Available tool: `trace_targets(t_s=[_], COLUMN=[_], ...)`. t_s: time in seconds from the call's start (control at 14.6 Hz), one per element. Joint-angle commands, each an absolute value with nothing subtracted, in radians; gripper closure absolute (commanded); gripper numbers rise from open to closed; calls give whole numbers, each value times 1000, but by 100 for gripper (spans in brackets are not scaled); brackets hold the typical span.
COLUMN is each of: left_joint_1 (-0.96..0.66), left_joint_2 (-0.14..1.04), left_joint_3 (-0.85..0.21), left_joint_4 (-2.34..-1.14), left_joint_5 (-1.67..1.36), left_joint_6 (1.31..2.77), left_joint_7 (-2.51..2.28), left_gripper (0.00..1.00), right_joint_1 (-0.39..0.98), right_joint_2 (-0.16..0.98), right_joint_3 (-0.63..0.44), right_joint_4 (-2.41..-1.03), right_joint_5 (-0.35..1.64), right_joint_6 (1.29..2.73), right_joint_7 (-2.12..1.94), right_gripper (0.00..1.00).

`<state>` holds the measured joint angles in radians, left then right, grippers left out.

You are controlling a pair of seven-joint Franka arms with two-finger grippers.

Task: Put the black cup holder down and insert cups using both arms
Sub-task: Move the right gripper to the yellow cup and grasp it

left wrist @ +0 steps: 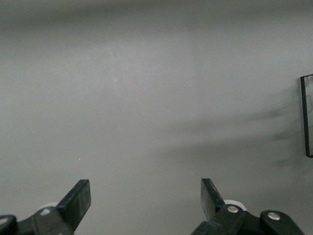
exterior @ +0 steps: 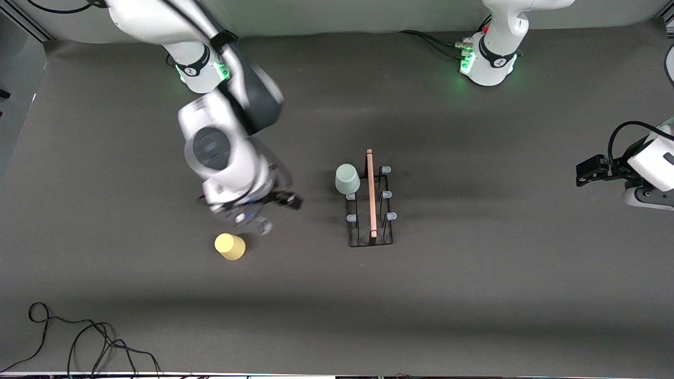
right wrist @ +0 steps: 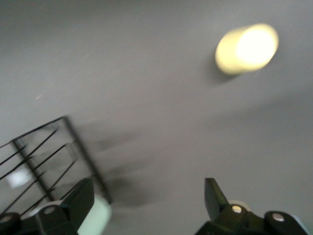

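No readable writing shows on anything. The black cup holder [exterior: 370, 202] stands mid-table, with the pale green cup [exterior: 347, 179] seated upside down on one of its pegs. The yellow cup [exterior: 230, 246] lies toward the right arm's end, nearer the front camera. The right gripper [right wrist: 146, 200], jaws wide and empty, hovers just beside it. The left gripper [left wrist: 144, 200] waits, also wide and empty.

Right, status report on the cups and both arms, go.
Right gripper open, empty, over table between yellow cup and black cup holder. Left gripper open, waiting at table's end. Green cup on a peg. Nothing in the way.
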<state>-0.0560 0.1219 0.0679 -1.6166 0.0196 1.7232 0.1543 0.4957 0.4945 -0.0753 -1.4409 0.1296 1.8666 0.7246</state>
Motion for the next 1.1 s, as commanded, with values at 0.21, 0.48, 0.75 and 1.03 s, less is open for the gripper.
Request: trace_targets(t_s=[0.21, 0.48, 0.75, 1.03], left_joint_1=[-58, -58, -72, -69], left_joint_2=[117, 120, 121, 123], left_joint_3=[63, 63, 58, 57], left_joint_4=[-1624, -1634, -1617, -1615], left_joint_5=[25, 25, 25, 26], left_joint_6=[1715, 1727, 1755, 1782], left_joint_7=[137, 135, 28, 38], left_gripper=[0, 0, 0, 0], right_joint_1=[318, 308, 310, 308], right_joint_2=[564, 600, 646, 646], right_joint_3=[-69, -67, -67, -69], right_joint_4=[-1445, -1546, -1581, -1608], right_joint_5=[121, 130, 120, 117], right_joint_6=[1899, 2081, 2163, 2187], right_joint_7=[427, 411, 391, 382], right_gripper=[0, 0, 0, 0])
